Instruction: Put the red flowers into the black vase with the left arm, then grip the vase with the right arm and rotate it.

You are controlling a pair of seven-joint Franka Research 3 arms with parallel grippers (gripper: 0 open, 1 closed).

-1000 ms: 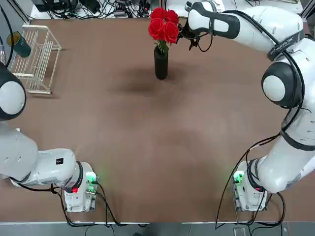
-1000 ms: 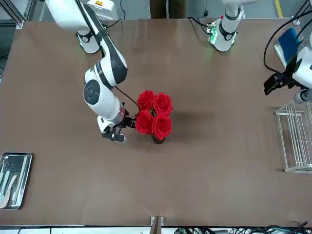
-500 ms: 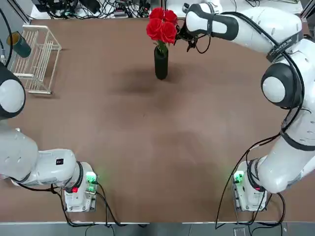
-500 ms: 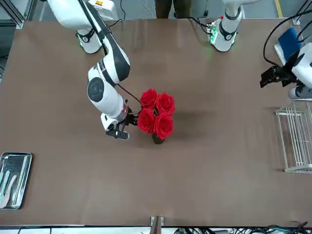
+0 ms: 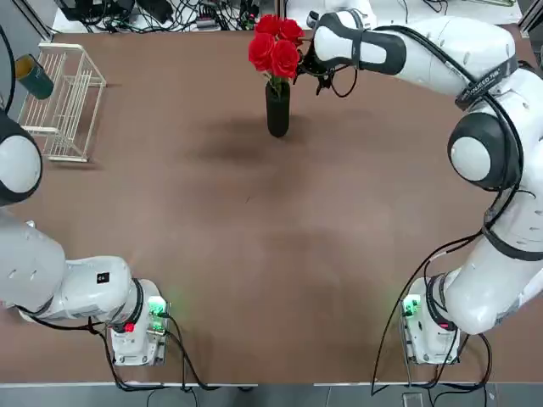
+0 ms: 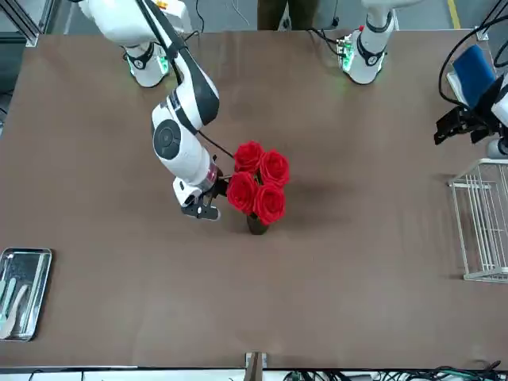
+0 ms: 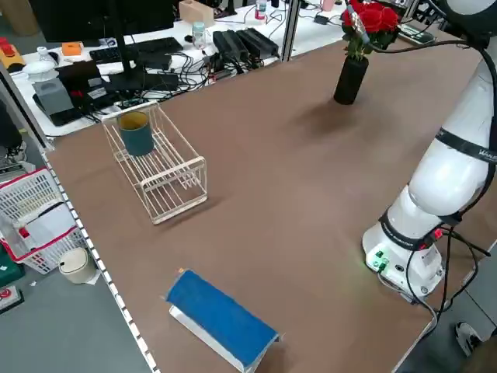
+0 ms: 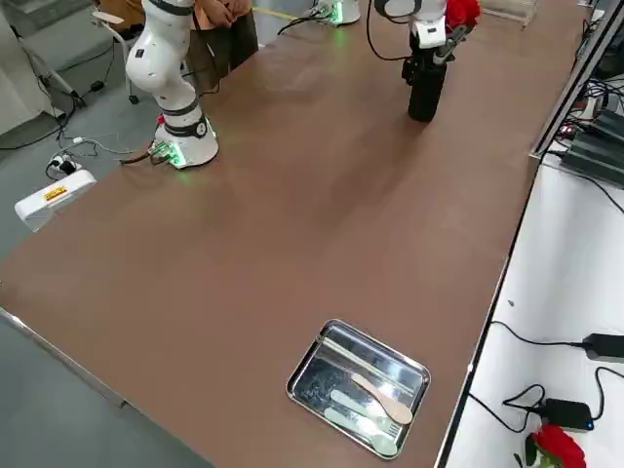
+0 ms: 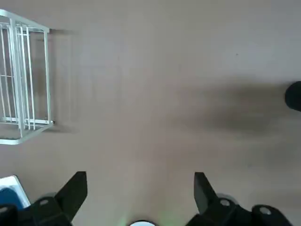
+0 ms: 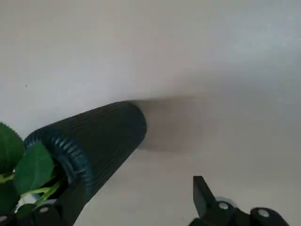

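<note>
Nearest our bases the brown desk [image 5: 280, 254] lies bare. Our left hand [image 9: 140, 197] hangs high over its left side with fingers spread wide and nothing between them; its part looks done, and it need only keep clear of the wire rack [image 5: 64, 102] and the teal cup [image 5: 36, 76].

Farther out, toward the far edge, the black vase [image 5: 277, 108] stands upright on the desk with the red flowers [image 5: 275, 44] seated in its mouth, blooms and leaves spilling wider than the rim. So we judge the first half finished and the step in hand to be the grip on the vase.

Our right hand [image 6: 205, 208] is at the vase's right side, just beside it, fingers fully apart and empty. In the right wrist view the ribbed black body sits against one finger [image 10: 70, 207] while the other finger [image 10: 201, 193] stands well off, so the vase is not yet centred in the gap.

To do this well, we would shift the hand sideways until the cylinder lies midway between the fingers, and take it on the body below the leaves, not on the stems. We would close gently: the vase is slim and top-heavy with the bunch, and an off-centre squeeze could tip it. For the rotation, we would keep the axis upright and turn slowly.
</note>
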